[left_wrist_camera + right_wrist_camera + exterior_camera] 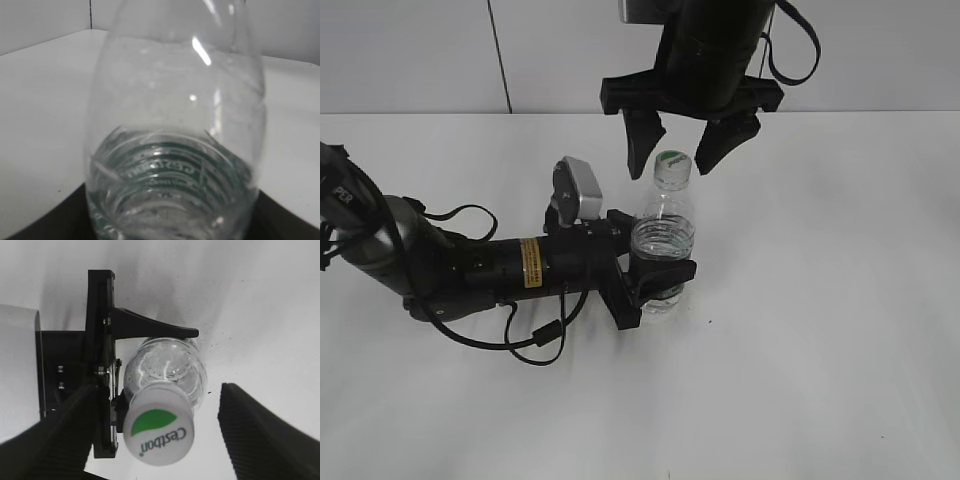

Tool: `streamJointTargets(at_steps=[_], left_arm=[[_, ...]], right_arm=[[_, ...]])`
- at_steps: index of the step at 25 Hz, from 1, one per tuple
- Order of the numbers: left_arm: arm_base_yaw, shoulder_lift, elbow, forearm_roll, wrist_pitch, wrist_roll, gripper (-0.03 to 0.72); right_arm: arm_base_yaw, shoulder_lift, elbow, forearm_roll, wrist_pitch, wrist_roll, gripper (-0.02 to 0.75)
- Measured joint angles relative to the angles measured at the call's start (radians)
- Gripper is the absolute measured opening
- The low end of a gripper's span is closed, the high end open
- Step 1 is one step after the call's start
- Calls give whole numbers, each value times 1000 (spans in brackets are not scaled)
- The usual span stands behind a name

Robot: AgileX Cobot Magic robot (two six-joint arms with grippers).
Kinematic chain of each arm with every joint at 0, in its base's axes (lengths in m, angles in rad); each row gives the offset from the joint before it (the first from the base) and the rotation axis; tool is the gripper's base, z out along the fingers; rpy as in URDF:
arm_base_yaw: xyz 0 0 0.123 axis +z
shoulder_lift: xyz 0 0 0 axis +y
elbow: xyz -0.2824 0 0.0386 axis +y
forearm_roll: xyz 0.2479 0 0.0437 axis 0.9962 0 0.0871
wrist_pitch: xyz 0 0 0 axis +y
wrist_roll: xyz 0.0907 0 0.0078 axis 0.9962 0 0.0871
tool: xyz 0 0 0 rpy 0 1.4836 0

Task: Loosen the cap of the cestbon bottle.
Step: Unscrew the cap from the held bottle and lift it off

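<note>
Cestbon bottle [664,240] standing upright on white table [820,330], left gripper [655,270] clasping its lower body, white cap [159,426] showing green leaf and "C'estbon", right gripper [676,150] hovering above, fingers spread either side, not touching.

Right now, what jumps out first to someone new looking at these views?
The clear cestbon bottle standing mid-table, clamped around its body by the left gripper on an arm lying low across the table. Directly above, the right gripper hangs open, its fingers either side of the white cap without touching it.
</note>
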Motion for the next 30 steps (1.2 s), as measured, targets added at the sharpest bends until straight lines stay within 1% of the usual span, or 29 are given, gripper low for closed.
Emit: streamJointTargets(at_steps=[10, 26, 30], left_arm=[[0, 0, 0, -2, 0, 0, 402], [0, 0, 0, -2, -1, 0, 402], [0, 0, 0, -2, -1, 0, 402]], right_arm=[[0, -23, 35, 0, 0, -6, 564], [0, -27, 35, -5, 0, -6, 563], [0, -27, 6, -12, 0, -6, 563]])
